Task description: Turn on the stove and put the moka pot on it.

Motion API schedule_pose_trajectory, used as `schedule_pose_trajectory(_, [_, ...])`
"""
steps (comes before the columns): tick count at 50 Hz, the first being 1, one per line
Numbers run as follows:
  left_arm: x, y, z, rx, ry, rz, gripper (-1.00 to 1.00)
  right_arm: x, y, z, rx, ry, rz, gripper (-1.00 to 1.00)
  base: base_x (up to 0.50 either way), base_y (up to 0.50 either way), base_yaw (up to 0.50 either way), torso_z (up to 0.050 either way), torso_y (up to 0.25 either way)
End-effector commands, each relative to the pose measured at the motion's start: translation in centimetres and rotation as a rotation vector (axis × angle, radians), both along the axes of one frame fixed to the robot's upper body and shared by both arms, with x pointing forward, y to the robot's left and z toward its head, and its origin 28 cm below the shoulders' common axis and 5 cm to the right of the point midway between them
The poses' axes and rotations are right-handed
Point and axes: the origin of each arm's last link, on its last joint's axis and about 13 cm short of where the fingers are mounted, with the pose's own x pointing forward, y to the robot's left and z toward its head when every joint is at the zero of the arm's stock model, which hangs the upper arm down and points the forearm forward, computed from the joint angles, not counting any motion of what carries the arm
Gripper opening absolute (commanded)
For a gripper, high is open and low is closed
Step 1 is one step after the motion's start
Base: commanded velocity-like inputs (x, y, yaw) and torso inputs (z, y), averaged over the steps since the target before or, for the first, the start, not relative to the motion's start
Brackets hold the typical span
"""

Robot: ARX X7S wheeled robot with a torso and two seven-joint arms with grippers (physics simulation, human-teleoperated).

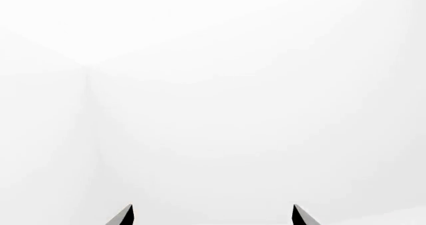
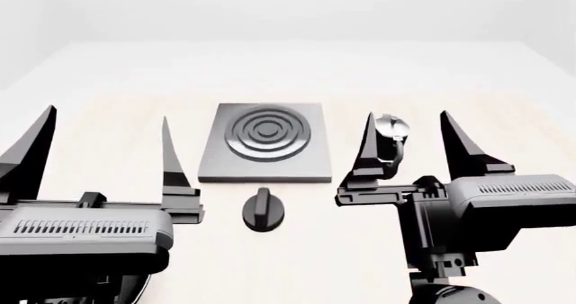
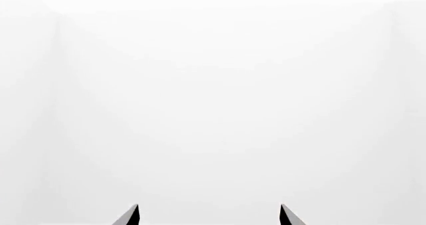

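The stove [image 2: 266,142] is a flat grey square plate with raised concentric rings, in the middle of the head view. Its small round black knob [image 2: 264,211] with a ridge lies just in front of it. The moka pot [image 2: 392,137] stands upright to the stove's right, partly hidden behind my right gripper's finger. My left gripper [image 2: 106,120] is open and empty, raised at the left. My right gripper [image 2: 407,116] is open and empty, raised in front of the pot. Both wrist views show only fingertips [image 1: 126,215] [image 3: 131,215] against white.
The light table top [image 2: 126,115] stretches around the stove. White walls stand behind it.
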Motion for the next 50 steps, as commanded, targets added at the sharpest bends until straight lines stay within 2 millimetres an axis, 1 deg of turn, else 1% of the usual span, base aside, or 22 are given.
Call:
schedule_pose_trajectory(1, [0.0, 0.0, 0.1, 0.001, -0.004, -0.001, 1.00, 0.0, 0.0, -0.6, -0.001, 0.000, 0.000, 1.00, 0.28, 0.00, 0.00, 0.000, 0.000])
schedule_pose_trajectory(4, [0.0, -0.1, 0.2, 0.001, -0.004, -0.001, 1.00, 0.0, 0.0, 0.3, 0.000, 0.000, 0.000, 1.00, 0.28, 0.00, 0.00, 0.000, 0.005])
schedule_pose_trajectory(11, [-0.1, -0.1, 0.1, 0.002, -0.001, -0.002, 1.00, 0.0, 0.0, 0.3, -0.002, 0.000, 0.001, 1.00, 0.28, 0.00, 0.00, 0.000, 0.000])
schedule_pose_trajectory(12, [-0.1, -0.1, 0.1, 0.002, -0.002, -0.002, 1.00, -0.1, 0.0, 0.0, -0.001, 0.001, 0.002, 1.00, 0.29, 0.00, 0.00, 0.000, 0.000])
schedule_pose_trajectory(19, [-0.1, -0.1, 0.2, 0.002, -0.002, -0.002, 1.00, -0.1, 0.0, 0.3, -0.001, 0.001, 0.003, 1.00, 0.28, 0.00, 0.00, 0.000, 0.000])
schedule_pose_trajectory(21, [-0.1, -0.1, 0.2, 0.001, -0.001, -0.003, 1.00, -0.1, 0.0, -0.5, -0.001, 0.001, 0.004, 1.00, 0.28, 0.00, 0.00, 0.000, 0.000])
schedule_pose_trajectory(23, [-0.1, -0.1, 0.2, 0.001, 0.000, -0.003, 1.00, -0.1, 0.0, 0.1, -0.001, 0.002, 0.003, 1.00, 0.28, 0.00, 0.00, 0.000, 0.000])
schedule_pose_trajectory(24, [-0.1, -0.1, 0.2, 0.002, 0.000, -0.003, 1.00, -0.1, 0.0, -0.5, -0.001, 0.002, 0.003, 1.00, 0.28, 0.00, 0.00, 0.000, 0.000])
schedule_pose_trajectory(25, [-0.1, -0.1, 0.2, 0.003, 0.000, -0.003, 1.00, -0.1, 0.0, -0.6, -0.001, 0.003, 0.004, 1.00, 0.28, 0.00, 0.00, 0.000, 0.000])
schedule_pose_trajectory(27, [-0.1, -0.1, 0.2, 0.001, -0.001, -0.003, 1.00, -0.1, 0.0, 0.1, -0.002, 0.003, 0.006, 1.00, 0.28, 0.00, 0.00, 0.000, 0.000])
schedule_pose_trajectory(30, [0.0, -0.1, 0.0, 0.002, 0.002, -0.003, 1.00, -0.1, 0.1, 0.1, -0.007, 0.004, 0.005, 1.00, 0.28, 0.00, 0.00, 0.000, 0.000])
schedule_pose_trajectory(33, [0.0, -0.1, 0.1, 0.000, 0.003, -0.003, 1.00, -0.1, 0.1, 0.1, -0.012, 0.005, 0.009, 1.00, 0.04, 0.00, 0.00, 0.000, 0.000])
schedule_pose_trajectory(35, [0.0, -0.1, 0.1, 0.000, 0.004, -0.003, 1.00, -0.1, 0.1, -0.2, -0.014, 0.005, 0.010, 1.00, 0.00, 0.00, 0.00, 0.000, 0.000])
schedule_pose_trajectory(36, [0.0, -0.1, 0.0, 0.001, 0.006, -0.004, 1.00, -0.1, 0.1, 0.0, -0.013, 0.004, 0.011, 1.00, 0.00, 0.00, 0.00, 0.000, 0.000])
schedule_pose_trajectory(38, [0.0, -0.1, 0.0, 0.000, 0.008, -0.004, 1.00, -0.2, 0.2, -0.4, -0.013, 0.001, 0.014, 1.00, 0.00, 0.00, 0.00, 0.000, 0.000])
schedule_pose_trajectory(39, [0.0, -0.1, 0.0, 0.001, 0.009, -0.004, 1.00, -0.2, 0.2, -0.1, -0.013, 0.001, 0.015, 1.00, 0.00, 0.00, 0.00, 0.000, 0.000])
schedule_pose_trajectory(41, [0.2, -0.1, -0.2, -0.003, 0.019, -0.006, 1.00, -0.2, 0.2, 0.1, -0.010, -0.002, 0.020, 1.00, 0.00, 0.00, 0.00, 0.000, 0.000])
schedule_pose_trajectory(43, [0.4, -0.2, -0.4, -0.004, 0.035, -0.013, 1.00, -0.2, 0.2, -0.5, -0.007, -0.004, 0.021, 1.00, 0.00, 0.00, 0.00, 0.000, 0.000])
schedule_pose_trajectory(45, [1.1, -0.3, -1.0, -0.040, 0.116, -0.063, 1.00, -0.2, 0.2, 0.0, -0.007, -0.003, 0.023, 1.00, 0.00, 0.00, 0.00, 0.000, 0.000])
schedule_pose_trajectory(49, [2.1, -0.3, -1.5, -0.075, 0.182, -0.093, 1.00, -0.3, 0.2, 0.1, -0.002, -0.005, 0.026, 1.00, 0.00, 0.00, 0.00, 0.000, 0.000])
schedule_pose_trajectory(50, [2.7, -0.2, -1.7, -0.080, 0.220, -0.107, 1.00, -0.3, 0.2, -0.5, -0.001, -0.004, 0.026, 1.00, 0.00, 0.00, 0.00, 0.000, 0.000])
